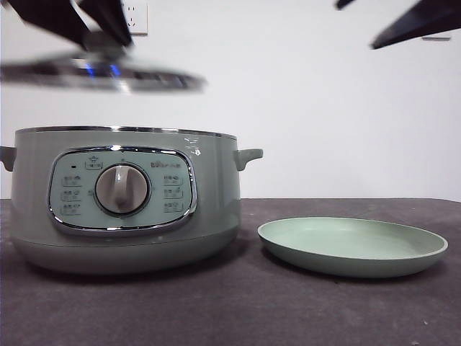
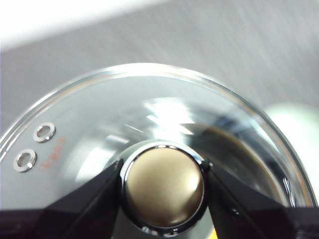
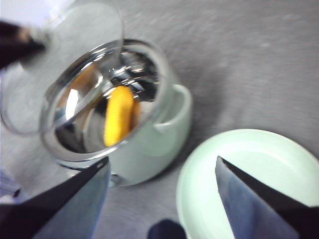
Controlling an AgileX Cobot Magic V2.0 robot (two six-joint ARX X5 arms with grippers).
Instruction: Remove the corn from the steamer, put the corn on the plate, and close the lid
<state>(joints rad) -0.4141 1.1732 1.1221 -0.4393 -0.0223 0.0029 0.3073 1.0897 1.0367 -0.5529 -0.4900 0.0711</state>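
The pale green steamer [image 1: 126, 198] stands at the left of the table with its top open. My left gripper [image 2: 163, 186] is shut on the knob [image 2: 164, 186] of the glass lid [image 1: 101, 76] and holds the lid in the air above the steamer's left side. The yellow-orange corn [image 3: 118, 115] lies inside the steamer [image 3: 149, 144]. The lid [image 3: 55, 64] shows partly over the pot in the right wrist view. The empty pale green plate [image 1: 353, 246] sits to the right of the steamer. My right gripper [image 3: 162, 199] is open, high above the plate.
The dark grey table [image 1: 238, 310] runs under both things. A white wall with a socket [image 1: 137, 18] stands behind. The right arm's dark tip [image 1: 414, 25] shows at the top right corner.
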